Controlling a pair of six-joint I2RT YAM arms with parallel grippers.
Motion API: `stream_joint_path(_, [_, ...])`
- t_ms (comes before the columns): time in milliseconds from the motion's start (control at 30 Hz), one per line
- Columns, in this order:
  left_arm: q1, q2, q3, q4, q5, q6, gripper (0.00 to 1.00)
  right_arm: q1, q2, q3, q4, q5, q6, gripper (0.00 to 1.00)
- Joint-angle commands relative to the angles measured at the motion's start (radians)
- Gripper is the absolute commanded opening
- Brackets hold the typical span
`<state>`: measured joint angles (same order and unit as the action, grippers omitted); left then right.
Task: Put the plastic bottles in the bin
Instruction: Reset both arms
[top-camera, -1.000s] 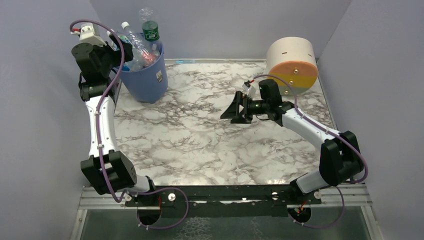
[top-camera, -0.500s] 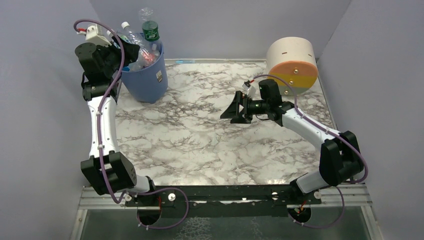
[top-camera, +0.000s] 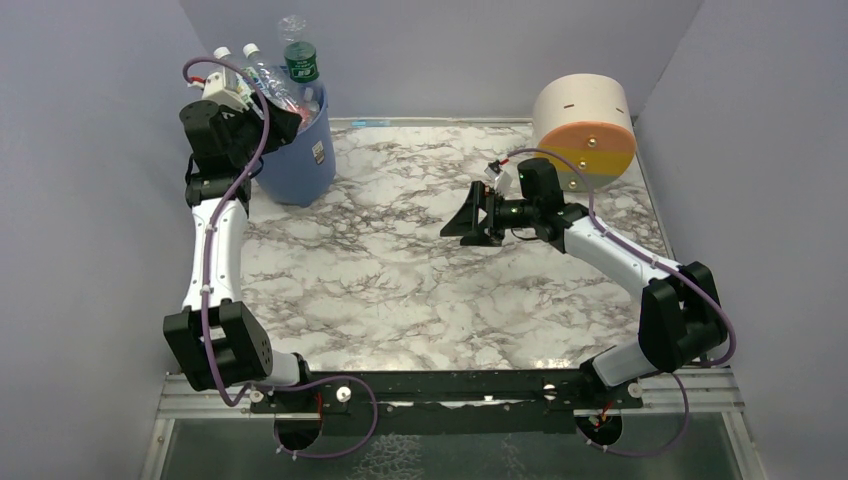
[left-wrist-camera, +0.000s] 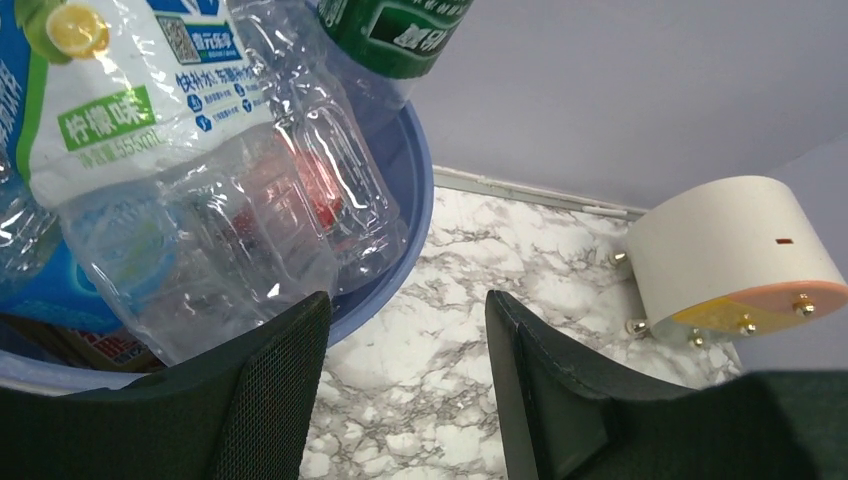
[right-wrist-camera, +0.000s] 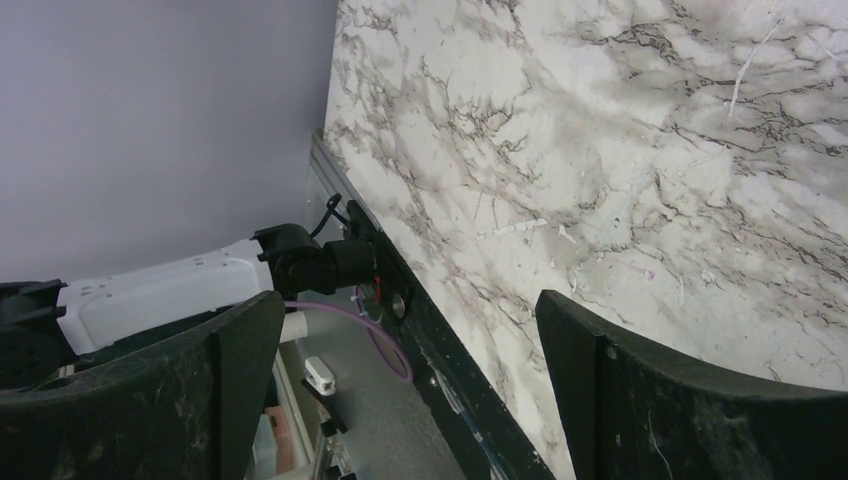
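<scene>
The blue bin (top-camera: 305, 160) stands at the table's back left, heaped with several plastic bottles. A green-labelled one (top-camera: 299, 56) sticks up highest, and clear ones (top-camera: 262, 72) lean to the left. My left gripper (top-camera: 283, 120) hangs at the bin's near-left rim. In the left wrist view its jaws (left-wrist-camera: 405, 385) stand narrowly apart with only marble between them, beside the bin's rim (left-wrist-camera: 418, 175). A lemon-labelled bottle (left-wrist-camera: 140, 150) and the green-labelled bottle (left-wrist-camera: 400, 30) rise just above it. My right gripper (top-camera: 470, 224) hovers open and empty over mid-table (right-wrist-camera: 410, 390).
A cream drum with an orange and yellow face (top-camera: 585, 128) lies on its side at the back right, also seen in the left wrist view as the drum (left-wrist-camera: 730, 250). Grey walls close in three sides. The right wrist view shows the table's dark near rail (right-wrist-camera: 440, 340).
My left arm has swung right and nearer the bin's rim, and its jaws have narrowed with nothing in them. The right arm has not moved.
</scene>
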<state>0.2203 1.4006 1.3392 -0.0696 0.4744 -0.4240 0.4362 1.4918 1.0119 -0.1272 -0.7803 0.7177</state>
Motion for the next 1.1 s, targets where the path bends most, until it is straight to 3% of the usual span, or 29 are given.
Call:
stream_joint_path(0, [0.000, -0.032, -0.043, 0.027, -0.037, 0.030, 0.62, -0.007, -0.006, -0.023, 0.034, -0.030, 0.008, 0.99])
stream_joint_path(1067, [0.000, -0.003, -0.116, 0.086, 0.012, 0.019, 0.62, -0.007, -0.020, -0.055, 0.046, -0.035, 0.022, 0.99])
